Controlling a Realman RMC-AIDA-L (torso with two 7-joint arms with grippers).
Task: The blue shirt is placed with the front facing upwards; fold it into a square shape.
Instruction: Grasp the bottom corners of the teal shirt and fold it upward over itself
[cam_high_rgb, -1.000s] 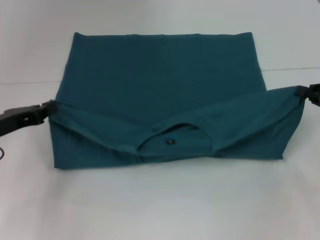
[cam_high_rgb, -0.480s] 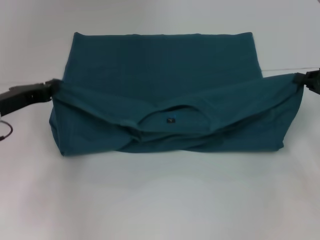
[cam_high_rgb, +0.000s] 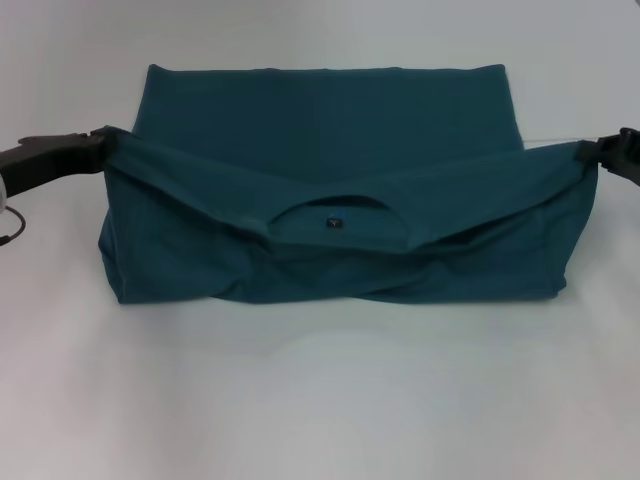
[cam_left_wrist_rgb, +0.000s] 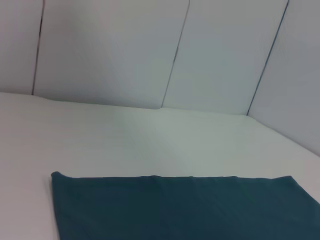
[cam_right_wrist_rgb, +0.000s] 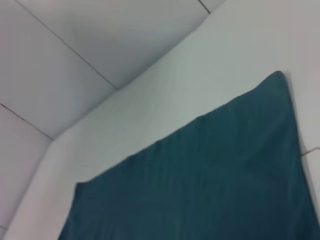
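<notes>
Mid-fold, collar edge aloft

Spread on the white table (cam_high_rgb: 320, 400), blue shirt (cam_high_rgb: 330, 130); collar (cam_high_rgb: 335, 215) end raised. Pinched shut on its two corners: left gripper (cam_high_rgb: 100, 150), right gripper (cam_high_rgb: 590, 152). Sagging in the middle. Uneven travel likely to skew the fold; a slipped corner, to drop it crooked.

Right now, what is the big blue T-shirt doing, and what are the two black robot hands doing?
Dark teal-blue cotton T-shirt: partly folded, collar edge lifted off the table, back part lying flat.
Left gripper: shut on the shirt's left corner, raised.
Right gripper: shut on the shirt's right corner, raised.
White table: holds the shirt.
</notes>
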